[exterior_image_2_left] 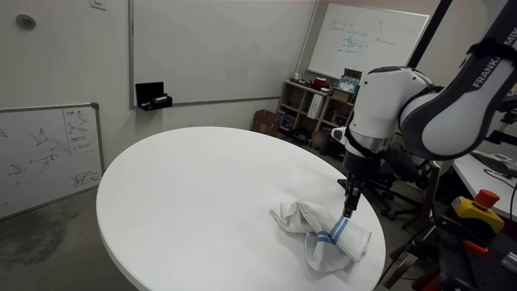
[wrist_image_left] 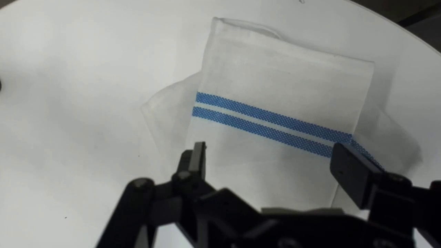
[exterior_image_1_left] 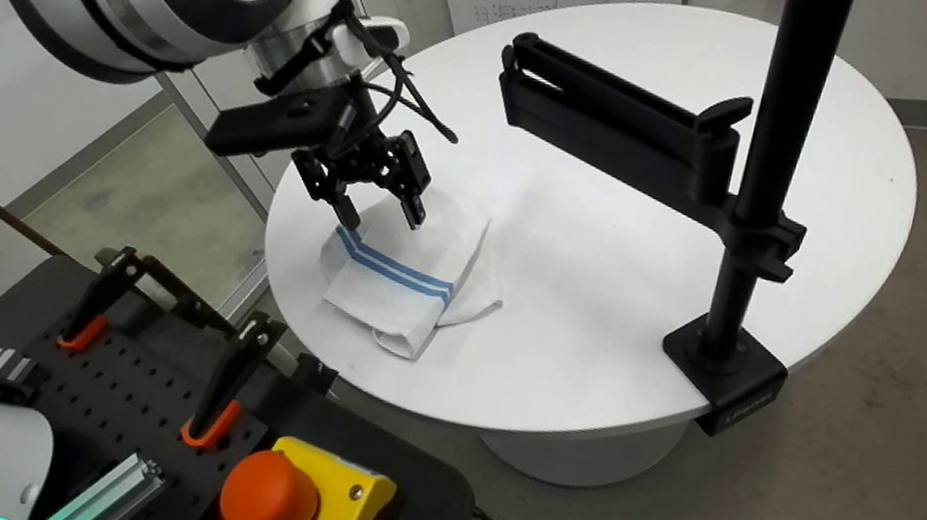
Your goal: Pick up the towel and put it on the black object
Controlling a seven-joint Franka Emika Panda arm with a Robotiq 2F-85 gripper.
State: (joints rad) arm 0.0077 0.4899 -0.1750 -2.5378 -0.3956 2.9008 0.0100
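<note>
The white towel with blue stripes point(exterior_image_1_left: 395, 305) lies loosely folded on the round white table. It also shows in an exterior view point(exterior_image_2_left: 355, 238) and in the wrist view point(wrist_image_left: 282, 75). My gripper point(exterior_image_1_left: 383, 220) is open and points down over the towel, with its fingers apart and nothing between them. In the wrist view the fingertips point(wrist_image_left: 268, 151) lie over the towel near its stripes; in an exterior view the gripper point(exterior_image_2_left: 347, 214) is close above it. The tips do not touch the cloth. A black stand with a folded side arm point(exterior_image_1_left: 626, 132) is clamped to the table edge.
The round white table point(exterior_image_2_left: 194, 202) carries the towel. The black post point(exterior_image_1_left: 763, 159) rises from a clamp base point(exterior_image_1_left: 723, 369) at its edge. Beside the table, a dark bench holds orange-tipped clamps point(exterior_image_1_left: 220, 389) and a yellow box with a red button point(exterior_image_1_left: 309, 507).
</note>
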